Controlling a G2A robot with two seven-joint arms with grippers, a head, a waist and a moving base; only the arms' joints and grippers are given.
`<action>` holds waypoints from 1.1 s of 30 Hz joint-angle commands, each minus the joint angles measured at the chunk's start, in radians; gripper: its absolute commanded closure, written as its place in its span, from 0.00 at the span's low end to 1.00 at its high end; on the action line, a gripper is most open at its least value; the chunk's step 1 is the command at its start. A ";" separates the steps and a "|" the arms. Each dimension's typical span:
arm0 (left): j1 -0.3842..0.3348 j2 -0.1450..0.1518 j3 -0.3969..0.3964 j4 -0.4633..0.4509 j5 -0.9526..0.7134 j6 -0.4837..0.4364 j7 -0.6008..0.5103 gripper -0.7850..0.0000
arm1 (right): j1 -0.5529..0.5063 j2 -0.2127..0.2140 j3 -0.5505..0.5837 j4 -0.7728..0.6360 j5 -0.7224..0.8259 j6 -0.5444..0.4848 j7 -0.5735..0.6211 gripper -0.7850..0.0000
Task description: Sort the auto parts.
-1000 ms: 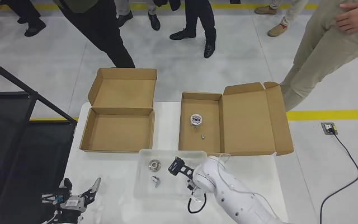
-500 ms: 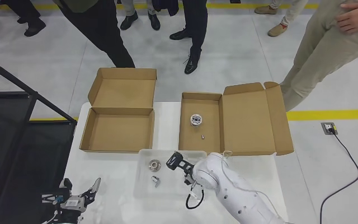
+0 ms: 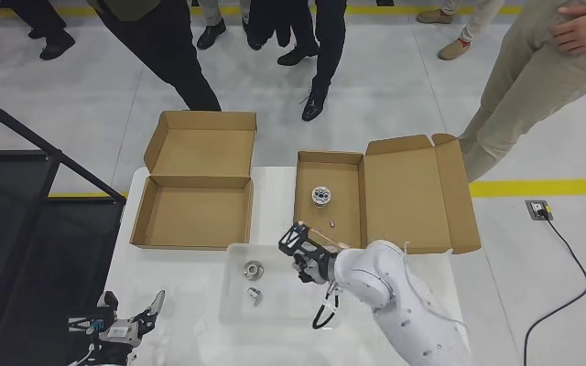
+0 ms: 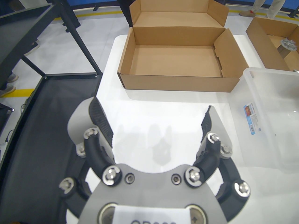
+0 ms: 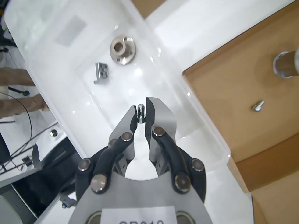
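My right gripper [image 5: 140, 107] is shut on a small silver bolt [image 5: 140, 114], held above the clear plastic bin [image 5: 163, 54]. In the top view the right gripper [image 3: 298, 244] hangs over the bin's far rim, close to the right cardboard box [image 3: 307, 197]. On the bin floor lie a round metal flange [image 5: 123, 50] and a small angle bracket [image 5: 102, 73]. The right box holds a round metal part [image 3: 320, 195] and another small bolt [image 3: 330, 220]. My left gripper [image 4: 151, 105] is open with nothing in it, above the table's near left corner.
An open cardboard box [image 3: 192, 215] with nothing in it stands at the back left of the white table [image 3: 183, 284]. A black rack [image 4: 46, 94] borders the table's left edge. Several people stand on the floor beyond the table.
The right gripper has moved from the middle of the bin toward its far rim and the right box. The left arm has not moved.
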 commanded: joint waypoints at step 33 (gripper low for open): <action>0.000 0.000 0.000 0.000 0.000 0.000 0.000 0.00 | 0.018 0.024 0.226 0.372 1.239 -0.675 -0.403 1.00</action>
